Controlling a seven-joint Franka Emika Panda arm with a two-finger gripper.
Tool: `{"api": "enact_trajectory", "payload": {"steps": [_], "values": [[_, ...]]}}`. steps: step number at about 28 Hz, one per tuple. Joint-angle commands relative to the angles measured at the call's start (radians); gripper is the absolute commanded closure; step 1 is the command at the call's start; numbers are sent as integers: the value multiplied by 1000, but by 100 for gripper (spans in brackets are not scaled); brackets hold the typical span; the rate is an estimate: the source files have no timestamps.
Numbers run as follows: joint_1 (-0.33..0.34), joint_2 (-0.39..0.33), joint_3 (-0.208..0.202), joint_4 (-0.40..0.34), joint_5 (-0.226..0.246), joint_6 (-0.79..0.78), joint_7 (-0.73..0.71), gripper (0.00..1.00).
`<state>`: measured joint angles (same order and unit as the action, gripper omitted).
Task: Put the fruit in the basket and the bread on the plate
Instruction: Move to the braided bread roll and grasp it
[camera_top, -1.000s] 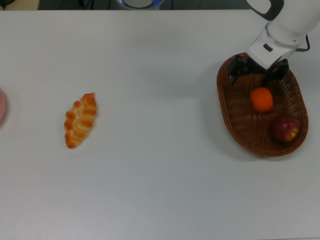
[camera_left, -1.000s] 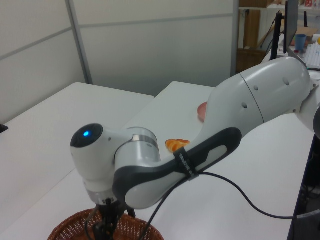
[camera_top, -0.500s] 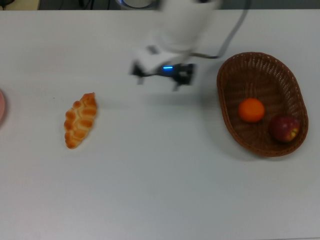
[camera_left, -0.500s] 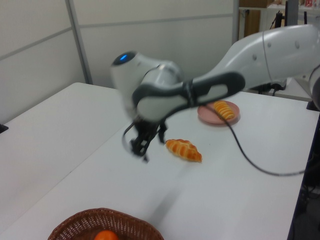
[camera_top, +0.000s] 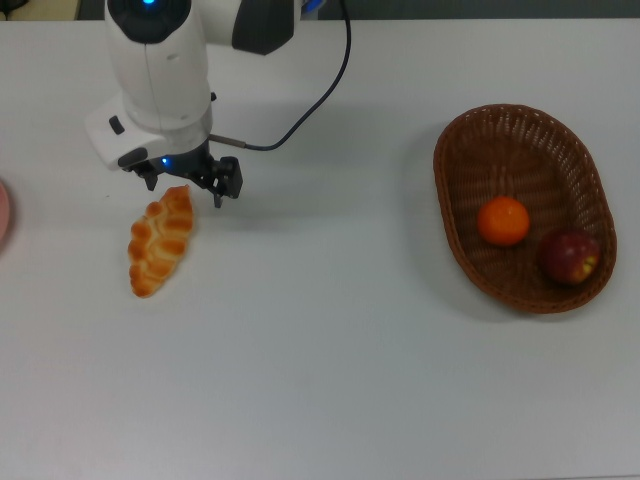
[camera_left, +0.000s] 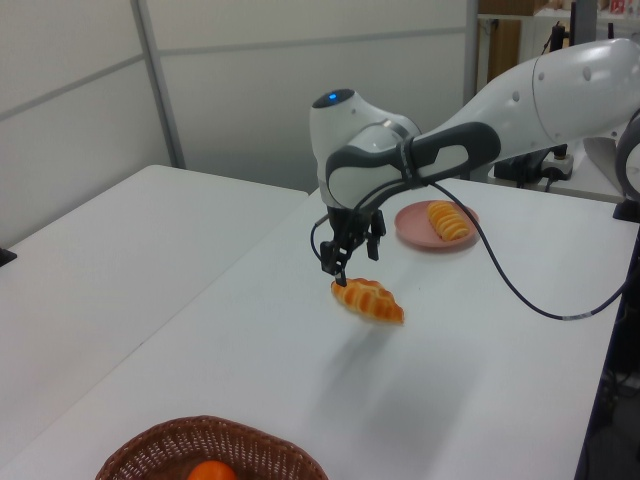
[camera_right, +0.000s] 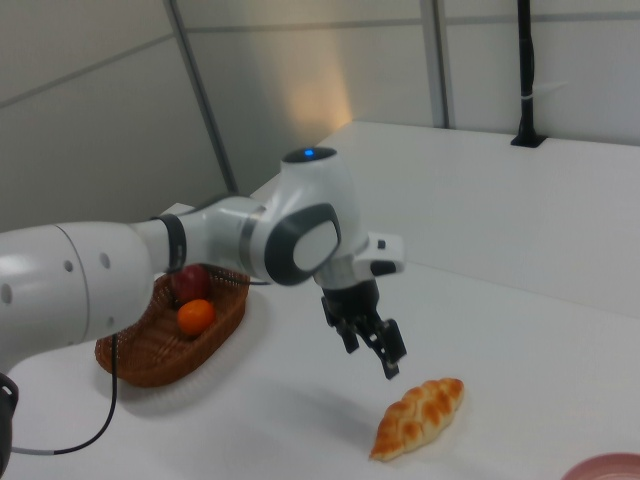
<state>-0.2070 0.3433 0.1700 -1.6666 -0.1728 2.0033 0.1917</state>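
Top view shows no readable writing. The pincer (camera_top: 186, 184), fingers spread and empty, hangs over the upper end of the braided orange-brown loaf (camera_top: 160, 240) on the white bench (camera_top: 320, 350). The orange (camera_top: 502, 221) and the dark red apple (camera_top: 571, 256) lie in the wicker basket (camera_top: 455, 200). In the left view, the striped loaf (camera_left: 449, 220) rests on the pink plate (camera_left: 412, 228).

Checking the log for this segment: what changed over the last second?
The gripper left the wicker basket and swept across the table to the top view's left; it now hangs open and empty just above the braided loaf. The orange rolled slightly toward the top view's left inside the basket. Nothing was grasped. The apple, the braided loaf and the striped loaf on the pink plate stayed put.
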Motion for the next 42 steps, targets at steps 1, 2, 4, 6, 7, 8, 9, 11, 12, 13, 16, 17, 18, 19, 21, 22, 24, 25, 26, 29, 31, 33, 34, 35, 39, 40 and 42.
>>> {"api": "enact_trajectory", "payload": {"steps": [1,2,4,6,7,8,9,11,12,13,16,17,18,19,21,22,24,25,26,29,31,33,34,35,39,40,42], "values": [[-38,2,2,-42,4,84,21,0],[-54,3,0,-59,7,121,55,0],[-66,5,-1,-81,6,158,83,0],[-81,9,-1,-99,6,192,88,0],[-84,14,-1,-101,6,198,88,0],[-86,22,-1,-101,6,200,89,0],[-89,25,-1,-101,6,201,89,0],[-100,32,-1,-101,1,206,89,0],[-101,37,-1,-102,-2,206,88,0],[-103,48,-1,-102,-5,206,88,0],[-95,83,-3,-101,-42,216,91,0],[-92,94,-3,-102,-54,226,95,0],[-89,103,-3,-102,-65,235,103,0],[-86,109,-1,-102,-74,241,113,0],[-77,135,-1,-102,-111,249,147,0],[-71,143,-1,-102,-123,249,155,0],[-66,155,-1,-102,-140,249,167,0],[-65,161,-1,-101,-145,250,170,0],[-65,169,-1,-99,-148,250,173,2],[-66,171,-1,-96,-148,253,175,41],[-74,169,-1,-79,-131,253,198,100],[-78,169,-1,-64,-131,253,227,100],[-80,168,-1,-61,-131,253,233,100],[-80,168,-3,-58,-131,253,236,100],[-133,151,-1,-19,-103,252,233,100],[-147,151,-1,-1,-91,249,230,100],[-173,151,-1,33,-62,246,221,100]]}}
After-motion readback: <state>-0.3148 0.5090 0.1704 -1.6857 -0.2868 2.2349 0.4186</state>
